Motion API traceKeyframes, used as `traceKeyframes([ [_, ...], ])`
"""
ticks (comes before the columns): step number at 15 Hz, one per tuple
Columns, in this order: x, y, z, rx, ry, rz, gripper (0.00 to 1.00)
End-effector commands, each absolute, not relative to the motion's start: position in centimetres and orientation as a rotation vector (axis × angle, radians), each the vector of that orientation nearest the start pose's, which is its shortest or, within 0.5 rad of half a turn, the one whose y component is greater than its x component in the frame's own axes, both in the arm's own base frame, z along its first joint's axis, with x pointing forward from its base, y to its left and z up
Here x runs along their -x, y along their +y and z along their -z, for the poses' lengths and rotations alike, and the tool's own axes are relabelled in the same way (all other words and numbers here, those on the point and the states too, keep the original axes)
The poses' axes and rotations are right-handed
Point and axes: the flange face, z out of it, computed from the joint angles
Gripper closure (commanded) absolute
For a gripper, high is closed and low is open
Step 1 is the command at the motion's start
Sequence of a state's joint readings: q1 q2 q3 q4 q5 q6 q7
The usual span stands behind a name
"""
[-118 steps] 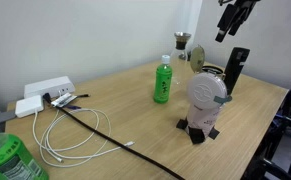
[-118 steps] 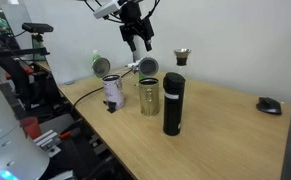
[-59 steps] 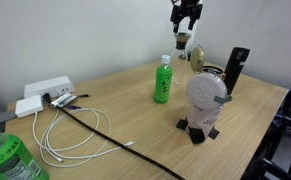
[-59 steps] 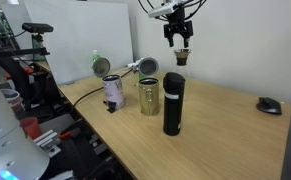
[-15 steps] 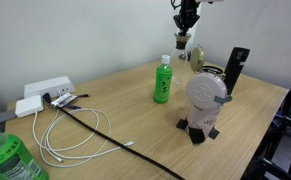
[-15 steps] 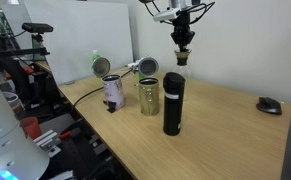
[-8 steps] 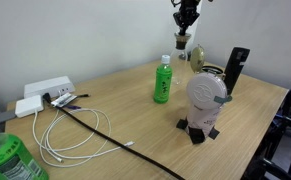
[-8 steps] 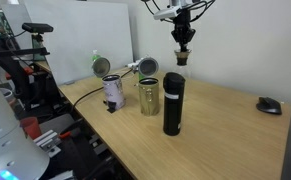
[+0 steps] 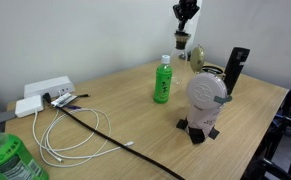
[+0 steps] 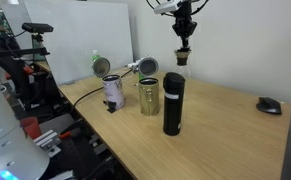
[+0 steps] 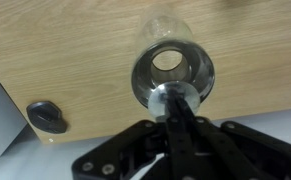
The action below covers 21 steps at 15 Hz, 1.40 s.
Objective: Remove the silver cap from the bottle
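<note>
And the gripper (image 9: 186, 20) is a touch higher than it was half a second ago. In both exterior views there is little wall showing between its tips and the bottle (image 9: 182, 43). The bottle has not budged: it stands upright on the table (image 9: 125, 115), exactly where it stood eight seconds back.

Now the gripper (image 10: 185, 36) hangs straight over the bottle (image 10: 182, 58), pointing down and clear of it. From the wrist view, the gripper (image 11: 173, 100) has its two fingers pinched together with almost no gap. A small grey-silver piece sits right at the tips; that looks like the silver cap (image 11: 162, 97), nipped between them just above the bottle's (image 11: 145, 75) mouth. The mouth itself shows as an open ring seen from above.

Around the bottle, the green bottle (image 9: 163, 80) stands nearer to me and a little to one side. A black mouse (image 11: 47, 115) lies on the table well apart from it.
</note>
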State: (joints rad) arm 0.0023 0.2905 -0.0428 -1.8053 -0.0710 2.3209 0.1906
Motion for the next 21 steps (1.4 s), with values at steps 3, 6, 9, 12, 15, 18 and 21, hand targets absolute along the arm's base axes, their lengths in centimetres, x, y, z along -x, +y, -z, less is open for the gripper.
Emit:
traceKeyframes([
  [3,-64.4,-2.9,-42.6,3.169,0.3,0.402,0.99],
  [6,-63.7,-3.2,-43.4,3.186,0.292,0.406,0.99],
  [9,-62.4,-3.8,-44.2,3.189,0.304,0.382,0.99],
  [12,-60.2,-4.3,-44.5,3.185,0.317,0.328,0.99],
  [15,-57.3,-5.2,-44.4,3.189,0.365,0.283,0.99],
  [18,-54.4,-6.7,-43.6,3.19,0.422,0.274,0.99],
  [21,-52.3,-8.2,-41.7,3.201,0.511,0.243,0.99],
])
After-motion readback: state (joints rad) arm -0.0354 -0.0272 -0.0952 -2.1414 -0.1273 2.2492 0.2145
